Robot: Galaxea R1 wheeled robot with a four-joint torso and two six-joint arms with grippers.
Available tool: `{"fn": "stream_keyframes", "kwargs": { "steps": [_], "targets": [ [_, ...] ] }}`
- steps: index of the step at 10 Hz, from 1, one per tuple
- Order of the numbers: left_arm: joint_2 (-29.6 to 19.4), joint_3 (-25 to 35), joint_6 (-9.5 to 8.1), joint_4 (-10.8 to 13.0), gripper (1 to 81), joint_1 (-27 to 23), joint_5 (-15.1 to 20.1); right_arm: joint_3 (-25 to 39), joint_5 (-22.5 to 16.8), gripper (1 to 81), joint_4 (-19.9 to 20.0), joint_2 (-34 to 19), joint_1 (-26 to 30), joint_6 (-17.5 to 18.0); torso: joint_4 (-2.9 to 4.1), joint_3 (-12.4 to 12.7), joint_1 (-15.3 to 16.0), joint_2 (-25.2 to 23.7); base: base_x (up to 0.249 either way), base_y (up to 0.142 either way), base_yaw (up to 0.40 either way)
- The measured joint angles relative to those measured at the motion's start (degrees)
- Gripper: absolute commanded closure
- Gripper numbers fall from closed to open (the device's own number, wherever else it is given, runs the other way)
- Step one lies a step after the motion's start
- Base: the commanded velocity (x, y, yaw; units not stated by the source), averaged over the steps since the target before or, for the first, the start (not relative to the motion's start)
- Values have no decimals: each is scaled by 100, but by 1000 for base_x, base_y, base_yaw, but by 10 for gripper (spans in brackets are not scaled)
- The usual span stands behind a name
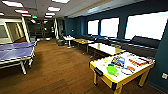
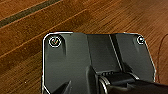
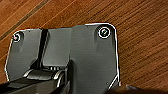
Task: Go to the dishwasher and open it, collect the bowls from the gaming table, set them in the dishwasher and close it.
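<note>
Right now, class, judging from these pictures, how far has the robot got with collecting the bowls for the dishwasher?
Done: it has come near the gaming table. In hand: nothing held; both wrist views look down on wooden floor. Left: the green bowl and the smaller ones are on the table, not yet collected or loaded.

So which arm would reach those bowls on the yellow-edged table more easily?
Probably the right: the gaming table and its green bowl lie on the robot's right in the head view. It is not near enough to reach yet.

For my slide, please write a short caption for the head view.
Game room with wooden floor: yellow-edged gaming table carrying a green bowl at right, blue ping-pong table at left.
</note>
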Motion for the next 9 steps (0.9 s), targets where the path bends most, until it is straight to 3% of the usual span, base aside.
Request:
{"fn": "stream_keyframes", "kwargs": {
  "steps": [9],
  "targets": [
    [0, 0, 0, 0, 10, -5, 5, 0, 12, 10, 0, 30, 30, 0, 0, 0, 0, -2, 0, 0, -260]
  ]
}}
